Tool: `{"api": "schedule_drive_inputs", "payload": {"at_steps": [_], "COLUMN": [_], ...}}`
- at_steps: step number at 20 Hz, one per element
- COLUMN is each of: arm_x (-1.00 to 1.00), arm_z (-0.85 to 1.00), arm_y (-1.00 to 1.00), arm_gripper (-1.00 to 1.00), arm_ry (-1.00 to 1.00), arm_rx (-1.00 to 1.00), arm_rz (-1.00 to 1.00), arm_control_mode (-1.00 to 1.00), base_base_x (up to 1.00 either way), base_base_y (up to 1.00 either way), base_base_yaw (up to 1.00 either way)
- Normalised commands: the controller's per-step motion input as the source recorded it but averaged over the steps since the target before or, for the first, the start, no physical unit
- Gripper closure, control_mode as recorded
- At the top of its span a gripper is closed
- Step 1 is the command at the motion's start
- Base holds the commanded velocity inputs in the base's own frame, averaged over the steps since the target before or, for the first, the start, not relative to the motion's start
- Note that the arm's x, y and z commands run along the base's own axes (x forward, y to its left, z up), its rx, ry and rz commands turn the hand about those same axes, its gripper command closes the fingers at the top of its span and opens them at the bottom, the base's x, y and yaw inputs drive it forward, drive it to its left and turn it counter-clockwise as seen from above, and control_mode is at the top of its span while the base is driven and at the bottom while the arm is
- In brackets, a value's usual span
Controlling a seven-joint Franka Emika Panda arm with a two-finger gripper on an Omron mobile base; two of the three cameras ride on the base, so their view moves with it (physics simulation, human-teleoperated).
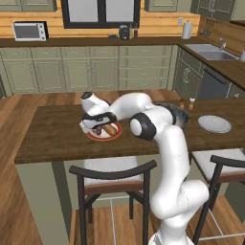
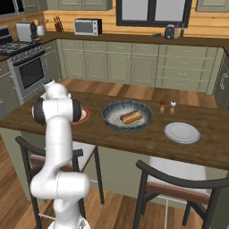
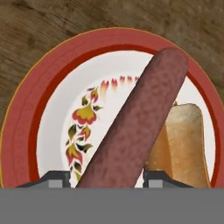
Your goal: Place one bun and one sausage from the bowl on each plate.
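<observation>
- The gripper (image 3: 107, 181) is clamped on a sausage (image 3: 140, 118), just over the red plate (image 3: 26, 131).
- A bun (image 3: 186, 144) lies on that plate, right beside the sausage.
- The bowl (image 2: 127, 117) on the worktop (image 2: 134, 138) has one bun and one sausage inside.
- The grey plate (image 2: 182, 132) sits near the bowl.

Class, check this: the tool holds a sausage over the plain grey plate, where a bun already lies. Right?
Wrong plate. The hand view shows the sausage between the tool tips over the red-rimmed plate, where the bun lies.
</observation>
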Motion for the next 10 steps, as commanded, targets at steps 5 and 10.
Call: {"api": "schedule_drive_inputs", "payload": {"at_steps": [5, 10], "arm_x": [0.07, -0.62], "arm_z": [0.02, 0.57], "arm_y": [0.00, -0.48], "arm_gripper": [-1.00, -1.00], "arm_ry": [-0.01, -0.13], "arm_rx": [0.00, 0.04], "arm_rz": [0.00, 0.00], "arm_control_mode": [-1.00, -1.00], "base_base_x": [0.00, 0.00], "base_base_y": [0.00, 0.00], "base_base_yaw": [0.00, 0.00]}}
